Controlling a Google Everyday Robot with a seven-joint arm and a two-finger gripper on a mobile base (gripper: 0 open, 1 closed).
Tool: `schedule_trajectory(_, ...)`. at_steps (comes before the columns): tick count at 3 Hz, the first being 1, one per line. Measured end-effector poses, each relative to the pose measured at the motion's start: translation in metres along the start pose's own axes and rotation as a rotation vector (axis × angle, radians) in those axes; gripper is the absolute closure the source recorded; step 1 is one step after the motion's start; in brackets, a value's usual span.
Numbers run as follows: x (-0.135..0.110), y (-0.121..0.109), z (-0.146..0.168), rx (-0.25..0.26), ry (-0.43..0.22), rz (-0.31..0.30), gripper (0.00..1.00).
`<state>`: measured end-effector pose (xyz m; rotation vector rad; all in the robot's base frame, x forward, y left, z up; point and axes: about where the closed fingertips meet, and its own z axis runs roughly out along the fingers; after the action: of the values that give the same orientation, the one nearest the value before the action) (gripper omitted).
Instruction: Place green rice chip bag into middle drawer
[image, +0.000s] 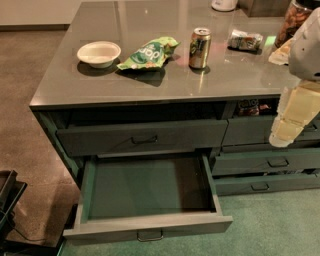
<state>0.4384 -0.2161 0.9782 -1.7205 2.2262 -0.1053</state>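
The green rice chip bag (148, 52) lies crumpled on the grey counter (70, 85), between a white bowl and a can. The middle drawer (150, 227) is pulled far out below the counter, and its green floor shows. My gripper (283, 138) hangs at the right edge of the view, pale yellow under the white arm, pointing down in front of the right-column drawers. It is well to the right of the bag and above the counter top, and it holds nothing that I can see.
A white bowl (99, 53) stands left of the bag and a drink can (200, 48) right of it. A silvery packet (245, 40) and a jar (296, 17) are at the back right. The upper wide drawer (142, 139) is nearly closed. Narrower drawers (267, 162) fill the right column.
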Motion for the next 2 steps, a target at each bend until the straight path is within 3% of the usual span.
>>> schedule_trajectory(1, 0.0, 0.0, 0.0, 0.0, 0.0, 0.0, 0.0)
schedule_trajectory(2, -0.018, -0.013, 0.001, 0.037, -0.048, -0.078, 0.0)
